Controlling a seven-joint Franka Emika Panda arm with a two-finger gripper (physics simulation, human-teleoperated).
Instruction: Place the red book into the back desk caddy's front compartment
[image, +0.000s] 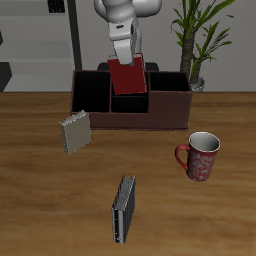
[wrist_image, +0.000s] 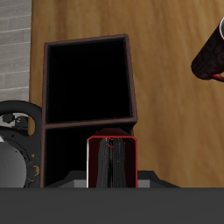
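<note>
Currently the red book (image: 128, 78) is pinched upright in the gripper (image: 127, 62), held by its upper edge and hanging directly below the fingers, just above the back desk caddy (image: 165, 106) and over its front compartment (image: 129, 103). Being a thin, stiff hardcover, it is judged light and rigid but smooth-faced, so a firm hold near the top middle is favoured to stop it swinging or slipping as it is lowered between the black dividers.
</note>
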